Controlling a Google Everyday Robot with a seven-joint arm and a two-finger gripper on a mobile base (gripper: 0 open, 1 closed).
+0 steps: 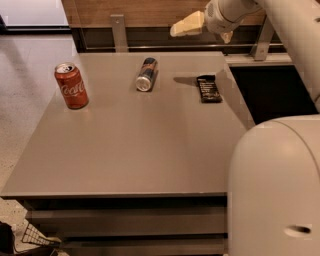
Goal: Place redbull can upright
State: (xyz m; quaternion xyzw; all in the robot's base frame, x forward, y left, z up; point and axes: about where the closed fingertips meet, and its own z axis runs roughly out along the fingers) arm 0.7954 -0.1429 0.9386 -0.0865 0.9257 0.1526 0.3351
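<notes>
The redbull can (146, 74) lies on its side on the far middle of the grey table (135, 150), its silver end facing the camera. My gripper (187, 25) hangs in the air above the table's far edge, up and to the right of the can, and touches nothing. The arm (280, 15) reaches in from the upper right.
A red Coca-Cola can (71, 86) stands upright at the far left of the table. A flat black snack-bar wrapper (209, 88) lies at the far right. The robot's white body (275, 190) fills the lower right corner. A railing and a wooden wall stand behind the table.
</notes>
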